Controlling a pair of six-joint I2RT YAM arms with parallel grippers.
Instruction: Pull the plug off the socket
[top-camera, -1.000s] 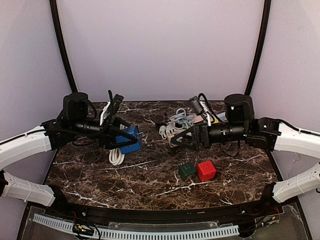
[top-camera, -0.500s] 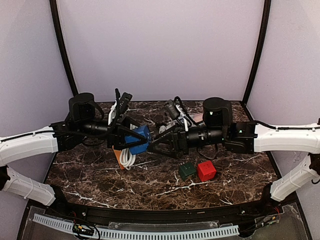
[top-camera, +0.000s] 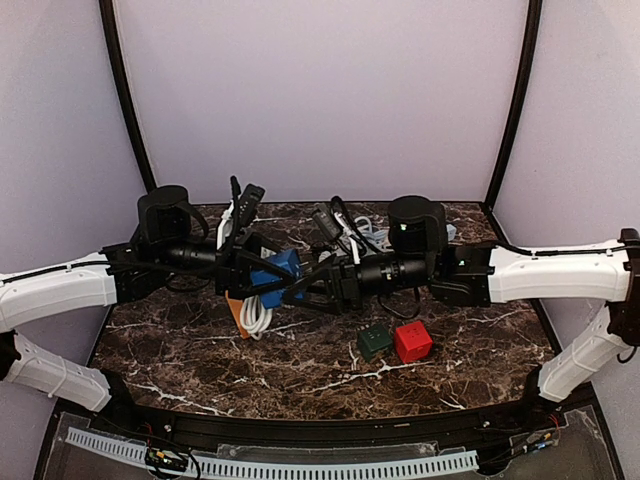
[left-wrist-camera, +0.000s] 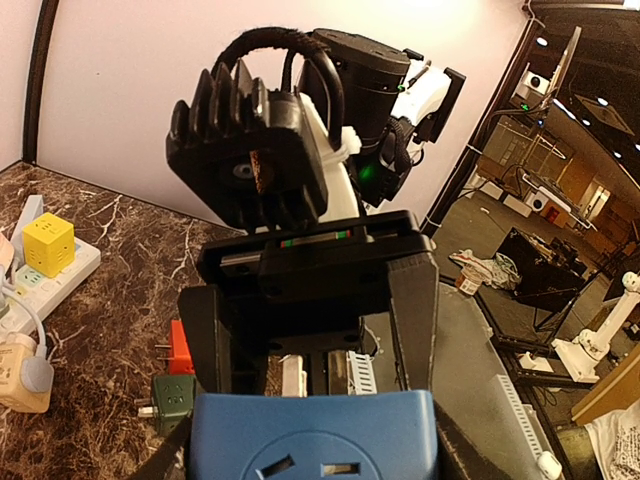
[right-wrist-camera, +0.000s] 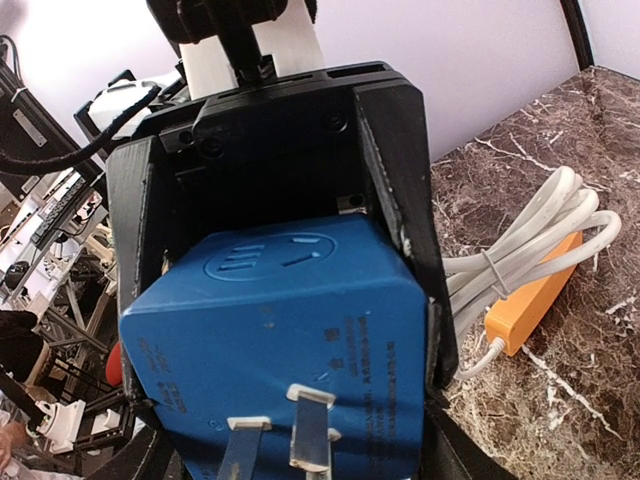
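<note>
- Position: the blue cube (right-wrist-camera: 290, 340), the piece under handling, is up in the air over the table (top-camera: 200, 365), left of centre and clear of any strip. Its three metal prongs (right-wrist-camera: 305, 425) stand bare, pointing at the right wrist camera.
- The left gripper (top-camera: 265, 277) is clamped on the cube, one finger on each side face.
- The right gripper (top-camera: 305, 286) meets it head-on, with its fingers parted and flanking the cube's near end. Whether they press on the cube cannot be told.
- An orange block (right-wrist-camera: 535, 290) with a bundled white cord (right-wrist-camera: 520, 235) shows just beside and below the cube. Whether it is joined to the cube's hidden face cannot be told.
- Progress, as a judgement: the bare prongs mean the cube is out of any strip. If the orange block is its mate, that separation is unconfirmed and is what remains.
- Clearances: the arms stand nose to nose, so open room lies outward, each arm toward its own side.
- The green cube (top-camera: 374, 341) and red cube (top-camera: 412, 341) lie on the table below the right arm, apart from both grippers.
- The white power strip (left-wrist-camera: 60, 275) carrying a yellow cube (left-wrist-camera: 47, 243) lies at the rear, well apart.
- Risk: the cord may drag or snag on a pull.
</note>
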